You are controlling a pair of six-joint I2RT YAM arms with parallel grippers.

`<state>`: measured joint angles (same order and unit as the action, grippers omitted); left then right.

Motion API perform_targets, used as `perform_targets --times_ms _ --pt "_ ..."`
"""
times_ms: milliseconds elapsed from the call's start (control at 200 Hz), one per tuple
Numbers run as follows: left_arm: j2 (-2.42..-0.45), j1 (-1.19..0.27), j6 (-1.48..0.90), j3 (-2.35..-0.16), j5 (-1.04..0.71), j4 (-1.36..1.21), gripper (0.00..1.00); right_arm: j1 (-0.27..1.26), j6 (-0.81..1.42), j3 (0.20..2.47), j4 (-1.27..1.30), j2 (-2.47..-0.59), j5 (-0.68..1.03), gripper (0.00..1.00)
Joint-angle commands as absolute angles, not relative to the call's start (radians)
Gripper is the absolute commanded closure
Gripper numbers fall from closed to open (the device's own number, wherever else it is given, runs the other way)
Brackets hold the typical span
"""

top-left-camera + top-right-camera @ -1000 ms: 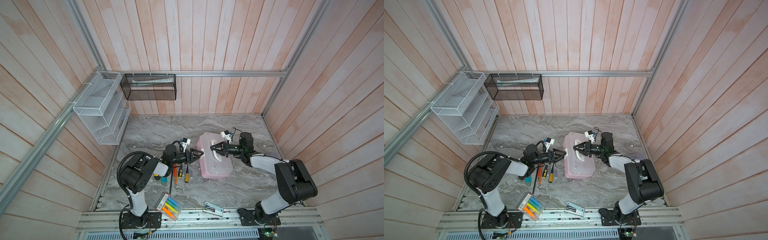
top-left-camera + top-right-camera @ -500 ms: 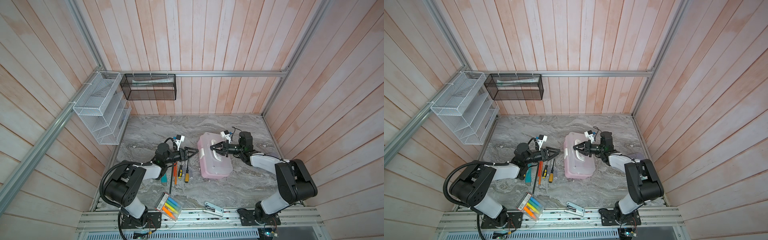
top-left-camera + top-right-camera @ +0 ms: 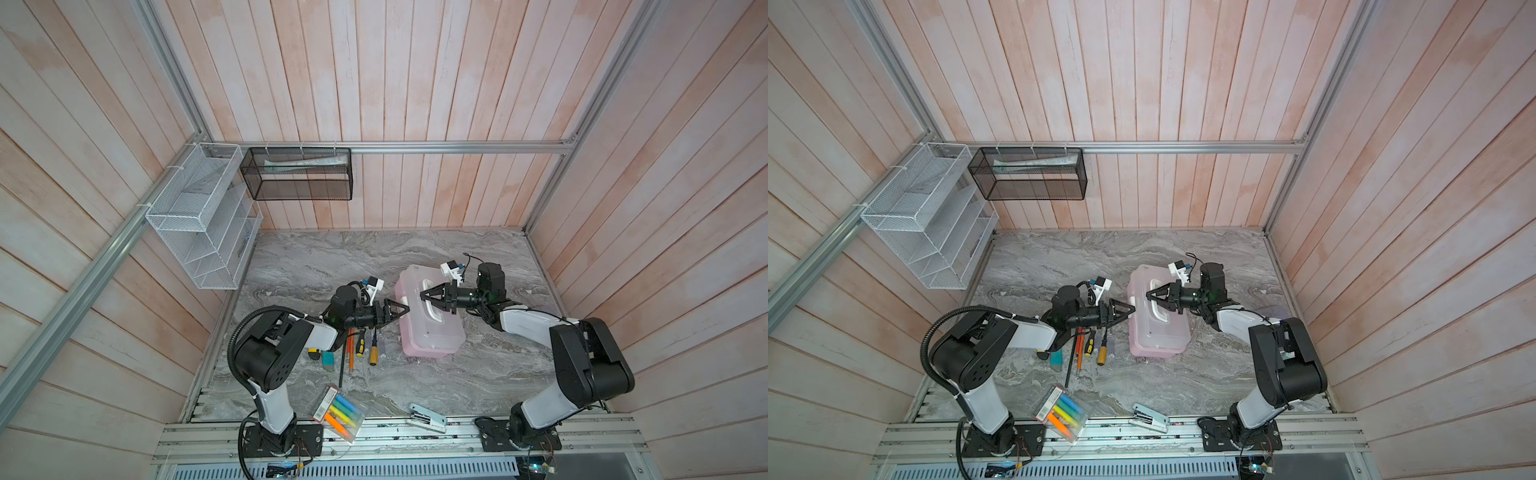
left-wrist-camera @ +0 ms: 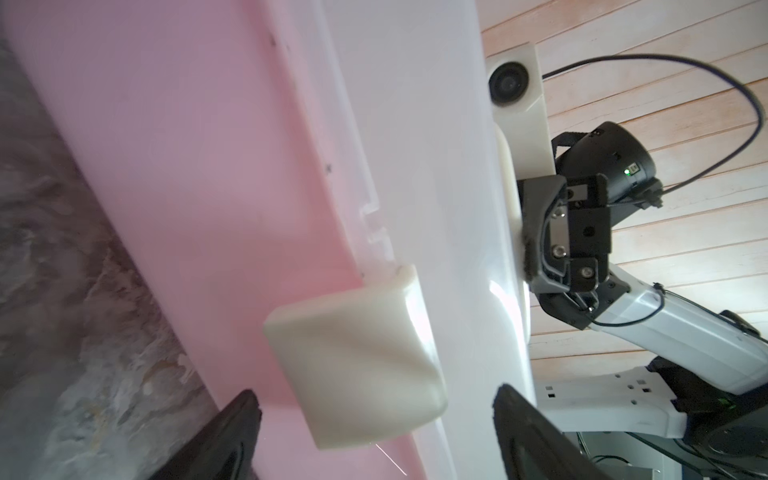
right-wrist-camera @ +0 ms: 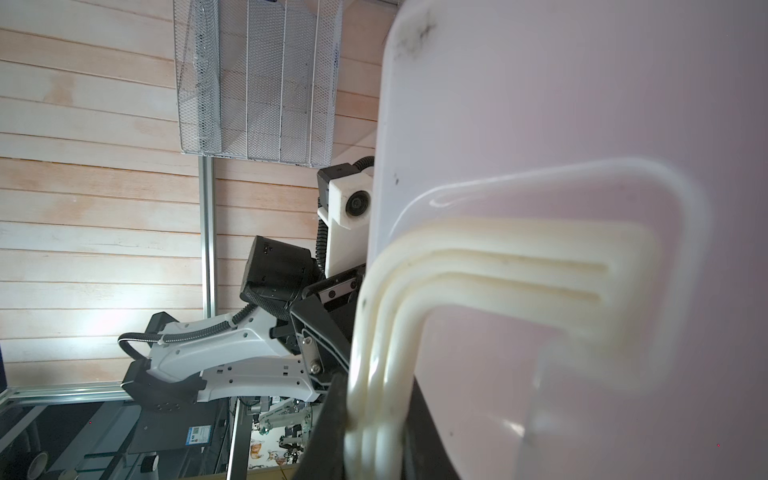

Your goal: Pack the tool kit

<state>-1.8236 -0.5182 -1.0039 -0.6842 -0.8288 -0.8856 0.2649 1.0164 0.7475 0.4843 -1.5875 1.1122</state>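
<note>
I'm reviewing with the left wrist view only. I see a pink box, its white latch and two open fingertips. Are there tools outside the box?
Observer: Yes. In both top views, screwdrivers lie on the table beside the box.
Operator: What are the jaws on top of the box doing?
Observer: The right gripper is shut on the handle, seen close up in the right wrist view.
Operator: Is there anything that does not belong in the kit?
Observer: A highlighter pack and a stapler lie at the table's front edge.
</note>
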Motion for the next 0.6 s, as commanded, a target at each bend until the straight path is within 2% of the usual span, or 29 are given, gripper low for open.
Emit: perform_targets --times_ms 0,595 --pt "-1.859 -0.523 -1.062 -0.702 -0.848 -1.017 0.10 0.261 0.899 0.735 0.443 -1.632 1.062 1.00" --pt "-1.742 -0.476 -1.147 -0.652 -0.902 -1.111 0.11 0.258 0.841 0.759 0.334 -1.656 0.998 1.00"
